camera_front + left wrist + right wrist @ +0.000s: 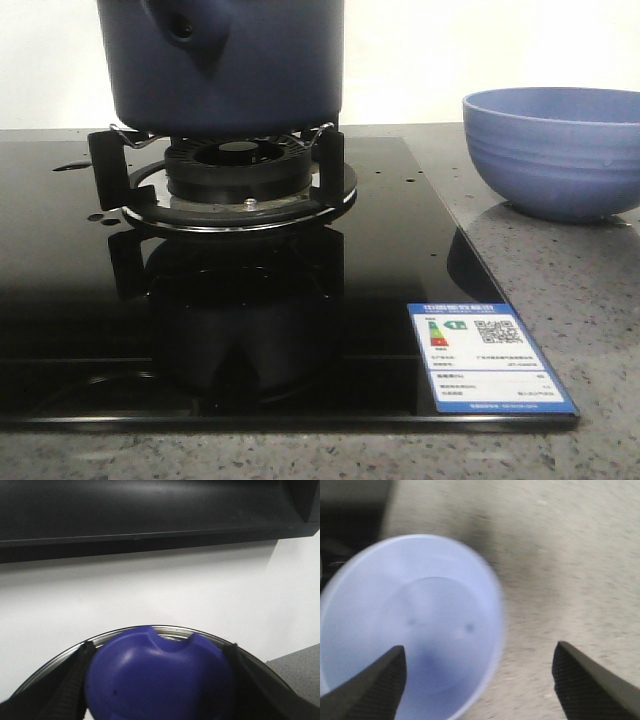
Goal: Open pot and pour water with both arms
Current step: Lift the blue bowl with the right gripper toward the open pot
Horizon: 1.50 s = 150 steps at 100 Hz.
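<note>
- Clearly the pot (pixel 225 65) sits on the burner's (pixel 238 175) black supports on the glossy black hob (pixel 300 340), its handle stub with the round hole turned toward the camera in the front view; that is where a pot waits before anything is lifted off or poured.
- Off to the right, on the speckled grey surface (pixel 590 330), stands the lighter blue bowl (pixel 555 150), well apart from the pot; I judge it is placed as the vessel to pour the water from.
- From the left wrist view, the left claw (pixel 157 680) has its dark fingers (pixel 75 680) spread on either side of a rounded blue piece with a notch in its far edge, ringed by a metal rim. This looks like the lid knob (pixel 160 680). The fingers stand at its flanks, but whether they press on it I cannot tell.
- That framing suggests lid removal is the step in hand; pouring has not begun.
- Meanwhile the right claw (pixel 480 680) hangs wide open above the surface, holding nothing, with the bowl partly beneath one finger. The right wrist view is blurred.
- A blue-bordered energy label (pixel 490 360) lies on the hob's near right corner.
</note>
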Each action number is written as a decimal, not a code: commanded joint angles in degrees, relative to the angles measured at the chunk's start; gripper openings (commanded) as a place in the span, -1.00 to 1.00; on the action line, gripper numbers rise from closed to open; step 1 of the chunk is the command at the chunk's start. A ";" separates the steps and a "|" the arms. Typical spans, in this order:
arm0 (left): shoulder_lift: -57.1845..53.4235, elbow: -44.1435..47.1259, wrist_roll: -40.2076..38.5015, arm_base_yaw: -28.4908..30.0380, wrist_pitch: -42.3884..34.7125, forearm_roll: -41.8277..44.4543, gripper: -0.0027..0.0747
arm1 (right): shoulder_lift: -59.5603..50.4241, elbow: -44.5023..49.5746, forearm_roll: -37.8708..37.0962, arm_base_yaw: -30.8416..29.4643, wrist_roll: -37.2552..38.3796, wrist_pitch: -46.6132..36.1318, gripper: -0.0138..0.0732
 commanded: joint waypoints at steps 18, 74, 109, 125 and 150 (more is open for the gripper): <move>-2.08 -2.35 -0.73 0.02 -0.44 -2.60 -0.09 | 7.43 -2.96 1.09 -3.22 0.06 -0.45 0.56; -2.08 -2.35 -0.73 0.02 -0.98 -2.60 -0.09 | 14.51 -2.96 5.74 -3.22 -1.11 -1.69 -0.73; -2.08 -2.35 -0.73 0.02 -0.98 -2.60 -0.09 | 14.51 -6.10 7.21 -2.99 -1.76 1.93 -0.82; -2.08 -2.35 -0.73 0.02 -1.91 -1.32 -0.09 | 14.51 -13.00 7.43 -1.89 -1.65 6.02 -0.82; -2.08 -2.35 -0.73 0.02 -5.67 -0.89 -0.09 | 17.06 -26.94 7.43 1.53 -0.04 11.91 -0.77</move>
